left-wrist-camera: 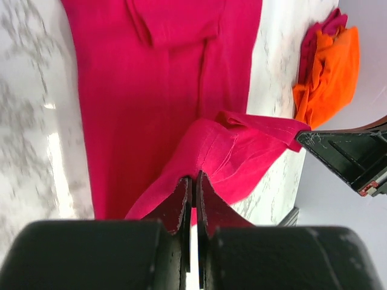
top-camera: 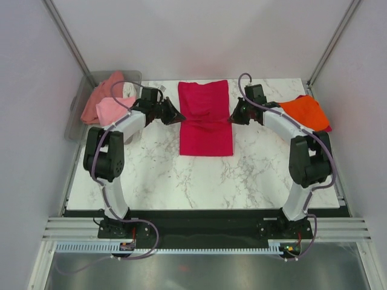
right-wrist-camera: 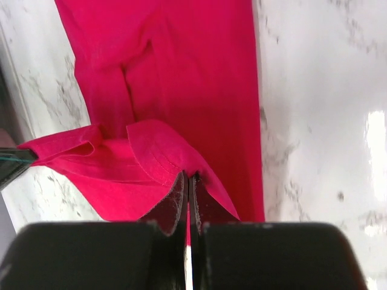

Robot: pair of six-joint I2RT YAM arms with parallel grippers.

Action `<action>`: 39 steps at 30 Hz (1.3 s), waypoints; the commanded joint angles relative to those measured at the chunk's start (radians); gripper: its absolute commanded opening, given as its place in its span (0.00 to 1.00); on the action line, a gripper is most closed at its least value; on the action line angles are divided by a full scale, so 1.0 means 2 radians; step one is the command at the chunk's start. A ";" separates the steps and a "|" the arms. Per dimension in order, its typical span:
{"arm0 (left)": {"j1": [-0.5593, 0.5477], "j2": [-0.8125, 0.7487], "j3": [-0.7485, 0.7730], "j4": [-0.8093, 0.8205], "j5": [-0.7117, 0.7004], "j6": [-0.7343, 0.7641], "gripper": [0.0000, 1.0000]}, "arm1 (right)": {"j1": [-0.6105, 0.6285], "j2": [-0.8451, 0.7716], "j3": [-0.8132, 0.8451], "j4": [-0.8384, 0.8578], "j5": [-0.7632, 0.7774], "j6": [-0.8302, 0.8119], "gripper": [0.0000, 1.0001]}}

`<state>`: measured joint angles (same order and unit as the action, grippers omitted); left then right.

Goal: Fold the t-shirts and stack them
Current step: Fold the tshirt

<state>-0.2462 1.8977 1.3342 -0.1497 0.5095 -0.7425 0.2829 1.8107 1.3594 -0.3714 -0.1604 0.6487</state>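
- The red t-shirt [top-camera: 205, 121] lies lengthwise at the middle of the counter [top-camera: 242, 175], toward the far side.
- The left pincer [left-wrist-camera: 192, 181] is closed tight on a raised fold at the shirt's left edge. The right pincer [right-wrist-camera: 187, 178] is clamped likewise on the right edge.
- We judge the crosswise fold to be the step in hand.
- The next move calls for both pincers to carry the cloth in step and level, lay it hem to hem, then let go together.
- The orange t-shirt [top-camera: 305, 112] lies at the far right.
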 commanded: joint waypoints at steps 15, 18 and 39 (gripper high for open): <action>0.024 0.024 0.092 -0.042 -0.018 0.036 0.95 | -0.039 0.070 0.071 0.053 -0.063 -0.057 0.96; 0.017 -0.037 0.017 -0.037 -0.029 0.044 0.97 | -0.038 0.019 -0.001 0.064 -0.069 -0.061 0.95; -0.020 -0.162 -0.272 0.073 -0.022 0.043 0.76 | -0.032 -0.093 -0.257 0.140 -0.126 -0.065 0.56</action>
<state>-0.2787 1.5864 0.7849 -0.0788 0.4389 -0.6823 0.2123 1.6093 0.8478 -0.1574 -0.3733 0.5262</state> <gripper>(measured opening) 0.776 0.567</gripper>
